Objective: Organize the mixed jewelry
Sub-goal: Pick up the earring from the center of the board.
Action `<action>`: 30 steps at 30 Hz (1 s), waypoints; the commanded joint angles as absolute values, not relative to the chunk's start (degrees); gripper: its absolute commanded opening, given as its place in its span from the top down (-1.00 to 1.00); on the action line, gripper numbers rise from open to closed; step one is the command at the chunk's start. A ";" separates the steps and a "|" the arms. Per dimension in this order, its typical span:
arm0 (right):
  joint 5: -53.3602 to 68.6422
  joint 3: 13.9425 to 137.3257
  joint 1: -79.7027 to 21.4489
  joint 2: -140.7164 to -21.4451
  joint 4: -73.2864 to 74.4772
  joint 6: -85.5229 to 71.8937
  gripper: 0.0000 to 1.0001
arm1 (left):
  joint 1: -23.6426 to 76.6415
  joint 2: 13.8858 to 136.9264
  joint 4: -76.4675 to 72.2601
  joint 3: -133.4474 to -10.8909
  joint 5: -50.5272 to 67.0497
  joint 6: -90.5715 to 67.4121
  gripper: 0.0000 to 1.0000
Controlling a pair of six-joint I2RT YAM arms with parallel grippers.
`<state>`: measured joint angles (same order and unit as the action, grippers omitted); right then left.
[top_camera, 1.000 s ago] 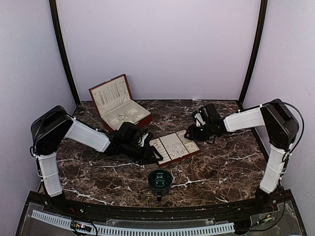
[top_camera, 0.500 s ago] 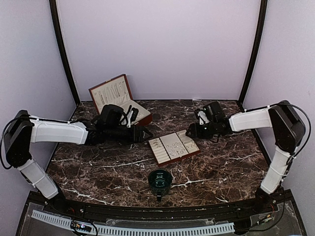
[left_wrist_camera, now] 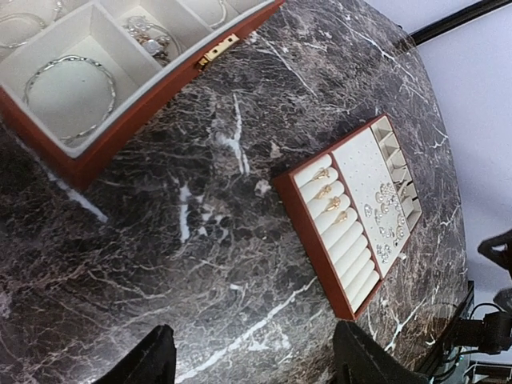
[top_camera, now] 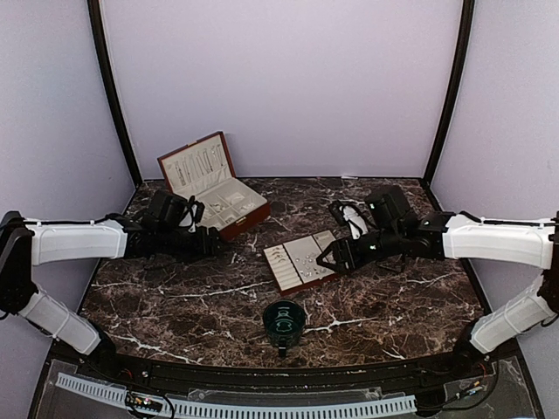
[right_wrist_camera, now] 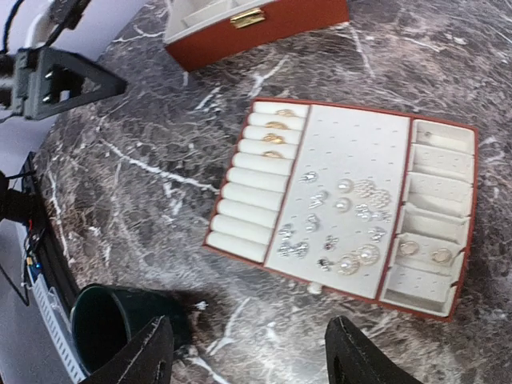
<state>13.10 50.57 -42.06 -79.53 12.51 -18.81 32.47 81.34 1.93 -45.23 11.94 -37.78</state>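
The marble bench (top_camera: 393, 297) is spanned by both arms. Within the last second the left arm has been drawn back from the tray's left edge to the front of the open jewelry box (top_camera: 236, 208). The right arm has been brought forward to the tray's right edge.

The left tool (left_wrist_camera: 254, 340) is seen released, its fingers wide with nothing between them. The right tool (right_wrist_camera: 248, 332) is likewise spread and empty.

The tray (right_wrist_camera: 352, 136) lies mid-bench, with the dark green cup (top_camera: 285, 321) near its front.

The mixed jewelry (right_wrist_camera: 344, 220) is found mostly on the tray's cream padding. Rings (right_wrist_camera: 276, 124) are seated on the upper rolls and earrings (right_wrist_camera: 344, 186) are clustered on the middle panel. Bangles (left_wrist_camera: 68, 92) are seen in the box.

Nothing is carried, so a fresh pick is judged to be in preparation, likely by the right tool.
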 commanded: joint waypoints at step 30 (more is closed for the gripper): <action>3.71 43.33 -53.00 -74.57 5.80 -33.08 -0.31 | 18.02 64.19 33.53 -29.19 -2.15 -50.99 0.26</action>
<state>4.91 44.29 -52.82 -73.89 8.45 -32.32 18.15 64.42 31.16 -30.46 -1.80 -48.53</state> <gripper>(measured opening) 0.658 0.412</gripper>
